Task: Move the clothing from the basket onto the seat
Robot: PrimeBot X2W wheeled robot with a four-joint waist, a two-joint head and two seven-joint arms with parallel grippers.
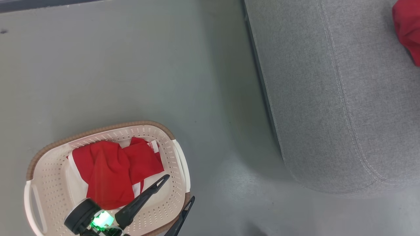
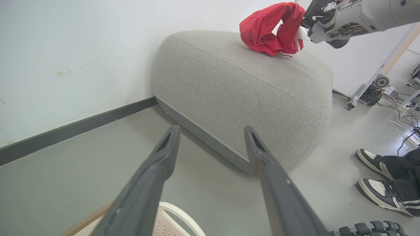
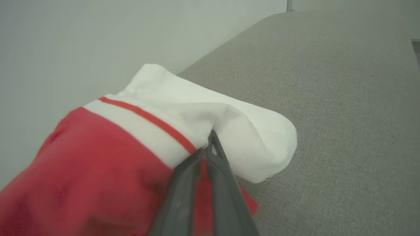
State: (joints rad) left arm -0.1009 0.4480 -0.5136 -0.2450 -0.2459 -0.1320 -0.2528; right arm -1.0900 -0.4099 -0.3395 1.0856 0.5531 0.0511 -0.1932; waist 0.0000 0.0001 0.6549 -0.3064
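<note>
Right gripper [image 3: 211, 136] is pinching the clothing [image 3: 98, 164], seat [image 3: 344, 98] just beneath it.
You should be settling fabric down before opening; left gripper [image 2: 212, 131] is hanging open.

The grey floor [image 1: 131, 65] carries the cream basket [image 1: 46, 170] at the near left and the big grey seat [image 1: 311, 98] at the right, the two well apart. In the basket lies a heap of red and white clothing [image 1: 108, 170]. On top of the seat, toward its far right, rests one red garment [image 2: 267, 29]. A person's two shoes [image 2: 377, 191] stand on the floor near the seat.
</note>
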